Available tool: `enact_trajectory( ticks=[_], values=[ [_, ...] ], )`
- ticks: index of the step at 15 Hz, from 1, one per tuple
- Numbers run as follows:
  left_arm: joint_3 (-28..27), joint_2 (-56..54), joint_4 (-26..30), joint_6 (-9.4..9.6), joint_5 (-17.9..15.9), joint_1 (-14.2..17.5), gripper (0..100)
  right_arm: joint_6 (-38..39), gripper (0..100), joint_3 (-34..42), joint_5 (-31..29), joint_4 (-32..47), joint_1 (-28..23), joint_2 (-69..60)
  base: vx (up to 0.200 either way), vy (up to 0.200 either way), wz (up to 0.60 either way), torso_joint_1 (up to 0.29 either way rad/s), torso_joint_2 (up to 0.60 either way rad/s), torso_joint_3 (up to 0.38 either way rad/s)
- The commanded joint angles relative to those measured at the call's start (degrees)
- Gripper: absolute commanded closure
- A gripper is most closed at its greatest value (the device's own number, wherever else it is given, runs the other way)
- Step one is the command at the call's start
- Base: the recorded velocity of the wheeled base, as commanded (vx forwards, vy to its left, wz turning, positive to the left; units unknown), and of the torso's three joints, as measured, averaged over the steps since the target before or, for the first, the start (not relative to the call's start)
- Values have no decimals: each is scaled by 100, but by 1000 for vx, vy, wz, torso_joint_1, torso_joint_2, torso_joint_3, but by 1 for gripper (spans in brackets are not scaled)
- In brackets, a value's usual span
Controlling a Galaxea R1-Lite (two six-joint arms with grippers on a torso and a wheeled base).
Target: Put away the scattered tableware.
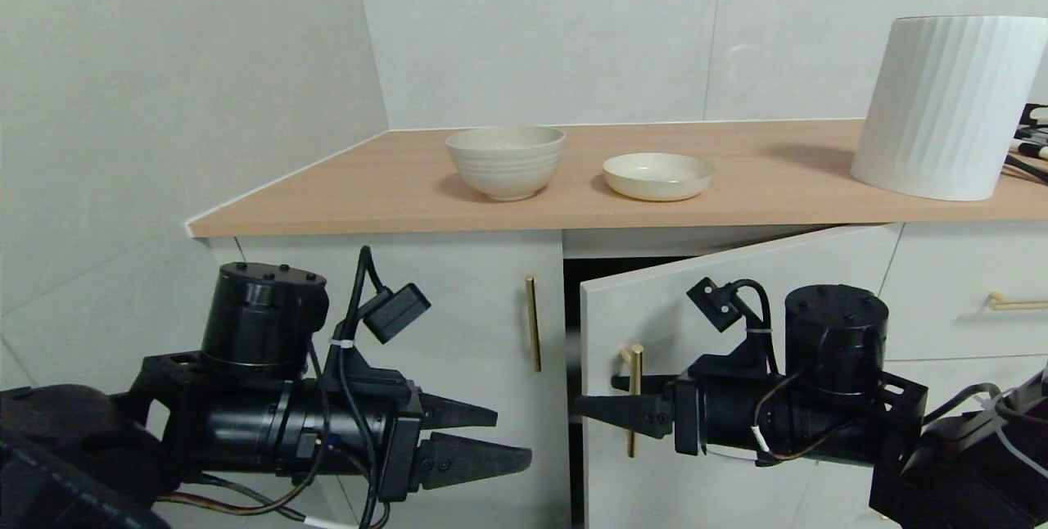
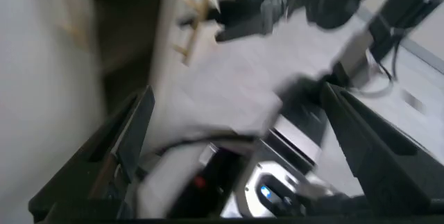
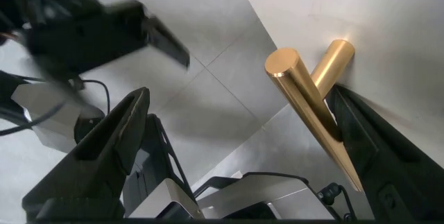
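Nearest, at the left: left gripper, matte black with a hard plastic look and two tapered wedge fingers pointing right. Parted almost fully, gripping nothing and touching nothing. Level with the lower part of the closed left cabinet door.

Just to the right and facing it: right gripper, same black build, thin cables looped over the wrist. Spread wide around the brass bar handle of the right cabinet door, with one finger in front of the bar and one behind. In the right wrist view, a round polished bar lying close against one finger and well clear of the other, not clamped.

Behind the grippers: right door flat, matte, pale grey-white, standing ajar, with a dark gap beside it. On the left door, a slim upright brass handle. Farther right, a horizontal brass pull on a drawer front.

Above: countertop in smooth, warm tan wood-grain laminate with a straight front edge.

On it, left of centre: bowl, cream, deep and round, with faint horizontal ribs. Near it on the right, not touching: shallow dish, cream and glossy, with a low rim. Far right, well apart: tall white fluted container, about as wide at the top as at the base.

Farthest: wall of large, glossy, pale tiles.
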Motion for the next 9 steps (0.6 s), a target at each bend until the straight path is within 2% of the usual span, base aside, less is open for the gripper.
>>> enact_trajectory(
  ticks=[1,3,4,6,9],
  values=[
    [-103,304,-100,-99,2,-24,100,3,0,5,-3,22,71,50,0,0,0,0,0,0],
    [-270,489,-513,-327,55,-16,100,3,0,14,-3,22,71,50,0,0,0,0,0,0],
    [-384,770,-785,-476,248,-16,100,3,0,14,-3,22,71,59,0,0,0,0,0,0],
    [-639,1385,-1374,-468,644,-95,100,12,0,23,-3,22,71,59,0,0,0,0,0,0],
    [-780,2088,-2306,-494,890,-121,100,3,0,32,-3,31,62,42,0,0,0,0,0,0]
  ],
)
